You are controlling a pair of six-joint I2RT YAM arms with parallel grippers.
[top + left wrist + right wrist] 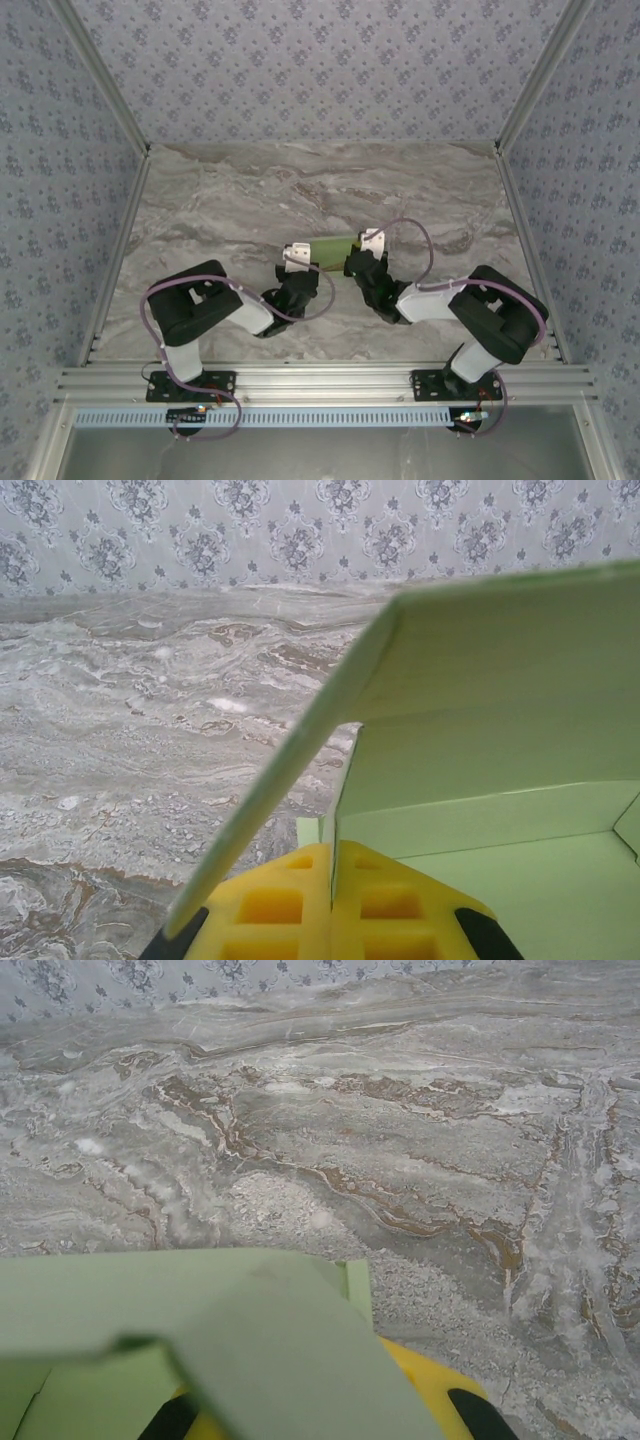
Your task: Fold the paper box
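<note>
The paper box is pale green card, partly folded and held up between both grippers at the table's middle. My left gripper is at its left end. In the left wrist view the yellow fingers of the left gripper are pressed together on a thin upright wall of the paper box, with a flap slanting over them. My right gripper is at the box's right end. A flap of the paper box covers most of its jaws, and one yellow finger shows beside it. They stand close together on the card.
The grey marble table stretches behind and to both sides of the box. Patterned walls close in the back and sides. An aluminium rail runs along the near edge by the arm bases.
</note>
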